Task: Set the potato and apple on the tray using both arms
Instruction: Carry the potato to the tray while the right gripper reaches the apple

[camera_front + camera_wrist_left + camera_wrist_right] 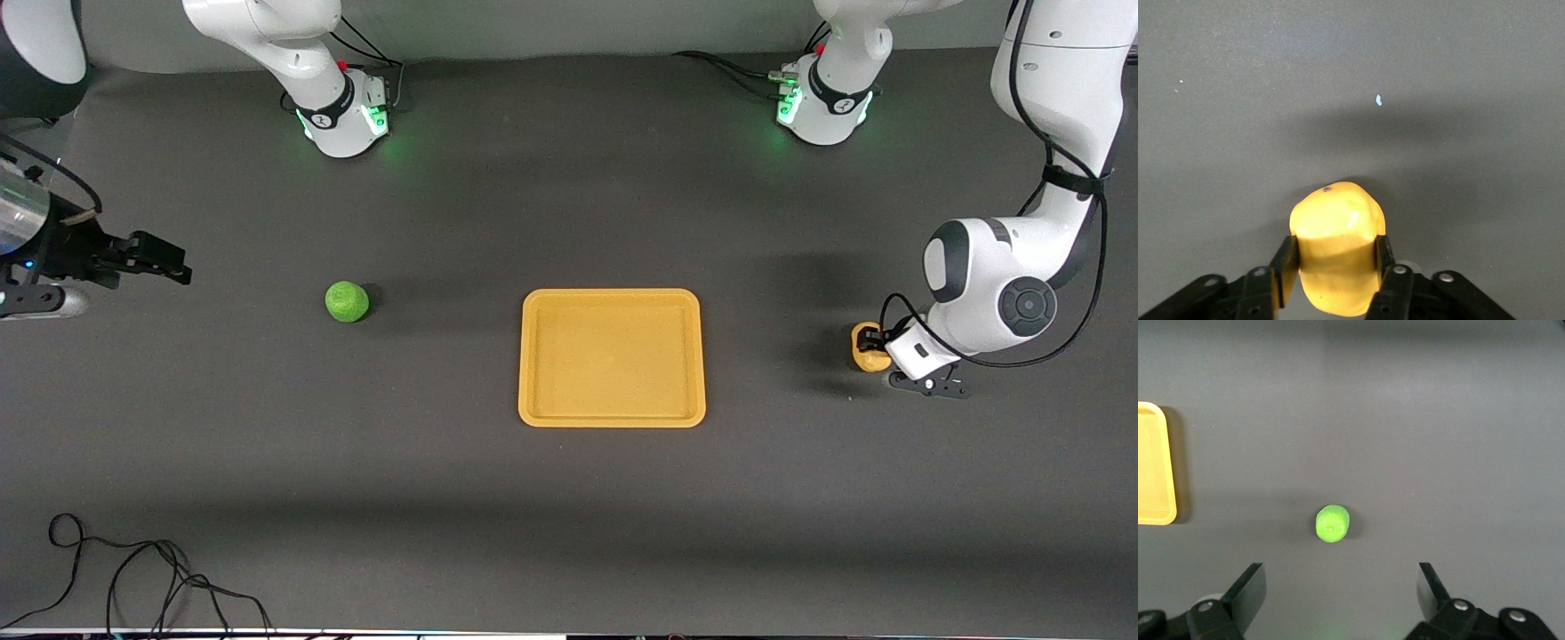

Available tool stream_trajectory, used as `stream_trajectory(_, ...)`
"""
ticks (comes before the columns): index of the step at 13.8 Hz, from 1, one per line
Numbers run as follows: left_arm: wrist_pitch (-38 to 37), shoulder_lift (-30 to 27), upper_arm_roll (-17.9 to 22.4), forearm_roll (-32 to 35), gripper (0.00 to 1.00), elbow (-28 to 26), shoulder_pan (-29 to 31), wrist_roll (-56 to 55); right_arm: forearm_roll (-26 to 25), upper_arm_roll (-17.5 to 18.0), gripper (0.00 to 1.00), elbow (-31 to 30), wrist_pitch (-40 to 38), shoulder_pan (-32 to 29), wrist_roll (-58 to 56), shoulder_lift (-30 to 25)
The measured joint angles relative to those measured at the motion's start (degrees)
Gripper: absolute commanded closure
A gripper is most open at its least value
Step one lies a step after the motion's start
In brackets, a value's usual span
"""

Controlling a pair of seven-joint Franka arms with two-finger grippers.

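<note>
The yellow-orange potato (pixel 864 345) sits toward the left arm's end of the table, beside the tray. My left gripper (pixel 877 350) is shut on it, with its fingers pressed on both sides of the potato (pixel 1335 213) low at the table top. The green apple (pixel 347 301) lies on the table toward the right arm's end, apart from the tray (pixel 612 358), which holds nothing. My right gripper (pixel 173 262) is open and empty, above the table by the right arm's end. In the right wrist view the apple (pixel 1332 523) lies ahead of the open gripper (pixel 1341 577), with the tray's edge (pixel 1155 463) at the side.
Black cables (pixel 133 578) lie on the table at the edge nearest the front camera, toward the right arm's end. The two arm bases (pixel 342 111) (pixel 822 102) stand along the edge farthest from the front camera.
</note>
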Motion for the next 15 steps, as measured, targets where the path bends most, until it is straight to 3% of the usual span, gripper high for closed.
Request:
stream_trajectory(1, -0.04, -0.17, -0.07, -0.02, 0.99, 0.03, -0.02, -0.59, 0.19, -0.01, 0.0, -2.65, 0.86, 1.25, 0.55, -2.01)
stream_trajectory(4, -4.89, -1.64, -1.14, -0.11, 1.0, 2.84, -1.02, -7.45, 0.62, 0.04, 0.0, -11.71, 3.2, 4.35, 2.25, -9.39)
stream_trajectory(7, -19.29, -3.45, -1.87, -1.0, 1.0, 12.61, -5.4, -15.74, 0.8, -0.01, 0.0, -20.66, 5.94, 4.47, 2.36, -15.54)
stream_trajectory(9, -22.5, -3.97, -3.51, -4.09, 1.0, 16.83, -9.42, -19.88, 0.87, -0.01, 0.0, -26.56, 9.26, 4.5, 2.36, -18.26)
stream_trajectory(12, -16.24, -1.91, -4.74, -8.23, 1.0, 17.05, -17.81, -24.37, 1.07, 0.04, 0.0, -35.35, 18.66, 6.19, 2.37, -18.94)
stream_trajectory(15, -8.65, 3.75, -4.82, -8.54, 1.0, 16.98, -25.38, -29.62, 1.1, 0.05, 0.0, -44.17, 31.67, 6.85, 2.4, -17.17)
